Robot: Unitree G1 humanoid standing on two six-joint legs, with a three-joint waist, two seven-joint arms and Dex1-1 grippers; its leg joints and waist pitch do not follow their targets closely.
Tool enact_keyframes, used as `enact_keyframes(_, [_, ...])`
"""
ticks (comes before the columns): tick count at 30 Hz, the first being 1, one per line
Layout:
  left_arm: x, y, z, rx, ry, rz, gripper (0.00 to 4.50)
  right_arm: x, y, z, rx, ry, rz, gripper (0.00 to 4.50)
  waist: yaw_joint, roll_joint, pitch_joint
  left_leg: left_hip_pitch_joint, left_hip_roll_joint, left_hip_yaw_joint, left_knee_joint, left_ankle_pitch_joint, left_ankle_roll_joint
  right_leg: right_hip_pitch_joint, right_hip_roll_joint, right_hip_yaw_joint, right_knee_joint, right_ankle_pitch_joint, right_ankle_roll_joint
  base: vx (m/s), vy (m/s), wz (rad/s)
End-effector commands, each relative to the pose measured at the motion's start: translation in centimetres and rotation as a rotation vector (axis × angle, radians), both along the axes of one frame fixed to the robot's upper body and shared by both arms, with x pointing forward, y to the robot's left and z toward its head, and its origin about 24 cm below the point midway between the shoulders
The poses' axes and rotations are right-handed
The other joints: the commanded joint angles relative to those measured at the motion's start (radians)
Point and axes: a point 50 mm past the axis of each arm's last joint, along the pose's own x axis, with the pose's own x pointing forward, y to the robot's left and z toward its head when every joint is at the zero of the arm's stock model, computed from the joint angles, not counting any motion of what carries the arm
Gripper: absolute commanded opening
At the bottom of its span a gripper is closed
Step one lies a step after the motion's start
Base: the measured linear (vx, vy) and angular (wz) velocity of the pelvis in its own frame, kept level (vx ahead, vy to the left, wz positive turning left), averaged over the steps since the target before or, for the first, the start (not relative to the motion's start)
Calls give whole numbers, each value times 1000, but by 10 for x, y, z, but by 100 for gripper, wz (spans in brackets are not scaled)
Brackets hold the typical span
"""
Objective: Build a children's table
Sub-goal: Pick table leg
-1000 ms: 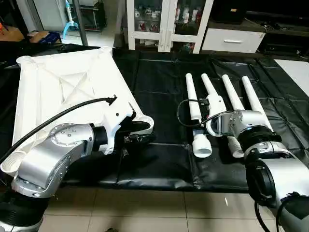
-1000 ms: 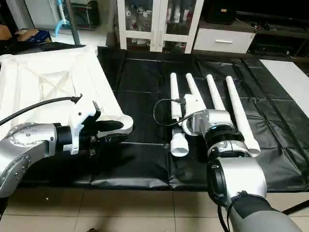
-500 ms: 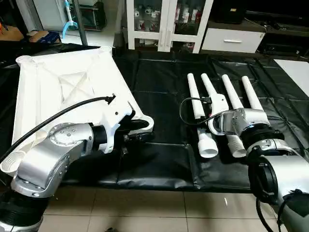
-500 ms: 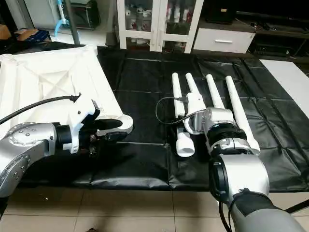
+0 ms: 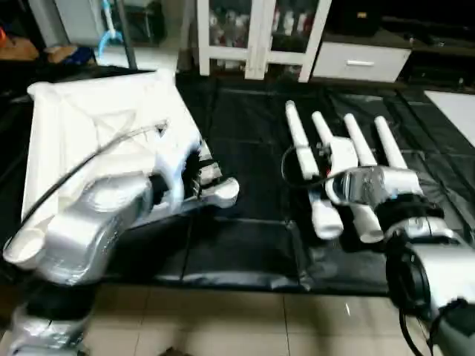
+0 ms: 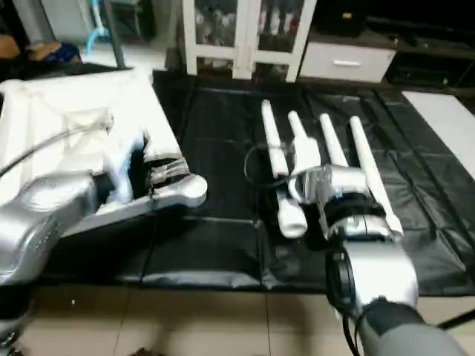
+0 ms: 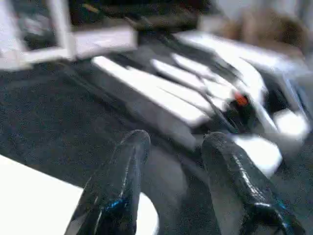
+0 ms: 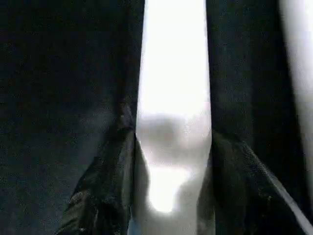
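While the white square table top [image 5: 96, 126] lies underside up on the black mat [image 5: 245, 148], the step in hand appears to be fetching the first leg for fitting. Four white tapered legs lie side by side on the mat to the right of the top. The right gripper [image 8: 168, 186] has its two black fingers pressed against either side of the leftmost leg [image 5: 300, 144] near its wide end, so the leg sits between them and looks gripped. The left gripper [image 7: 178, 161] stands part open with nothing between its fingers; it hangs at the near right corner socket [image 5: 223, 193] of the top, well apart from the legs. The next move, as judged, calls for lifting the leg clear of its neighbours, carrying it across to a corner socket and aligning the threaded end squarely before turning.
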Motion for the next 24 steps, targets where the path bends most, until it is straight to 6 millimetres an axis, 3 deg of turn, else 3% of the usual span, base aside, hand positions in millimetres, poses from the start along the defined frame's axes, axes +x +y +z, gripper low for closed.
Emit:
enact_keyframes(1, [2,1,6,-82,25,25,248,3,1,32,-21,-208,46,182,9,-2,-75,19,29,-1,-55,19,2,59,-54,31,-52,251,-256,0,0,0])
enact_keyframes(6, [2,-16,20,-252,36,-10,290,-22,27,67,-88,-512,230,182,12,-6,-72,19,32,-3,-58,0,25,57,-56,32,-56,215,-248,0,0,0])
enact_keyframes(10, [6,-22,28,-353,58,-6,330,-41,45,75,-242,-672,359,182,16,-2,-66,28,36,-3,-63,-59,-3,48,-54,32,-67,102,-228,0,0,0])
enact_keyframes(14, [15,-23,33,-421,101,43,357,-55,61,89,-321,-822,424,182,13,-4,-62,25,33,-7,-65,-85,-21,48,-54,34,-71,62,-204,0,0,0])
enact_keyframes(17, [17,-22,38,-476,103,56,378,-63,67,93,-326,-851,457,182,12,-4,-60,26,34,-8,-67,-108,-28,45,-54,36,-74,28,-185,0,0,0])
enact_keyframes(24, [24,-19,40,-540,111,113,427,-76,76,91,-350,-879,518,182,12,-6,-64,23,32,-9,-64,-74,-16,47,-53,36,-70,94,-182,0,0,0])
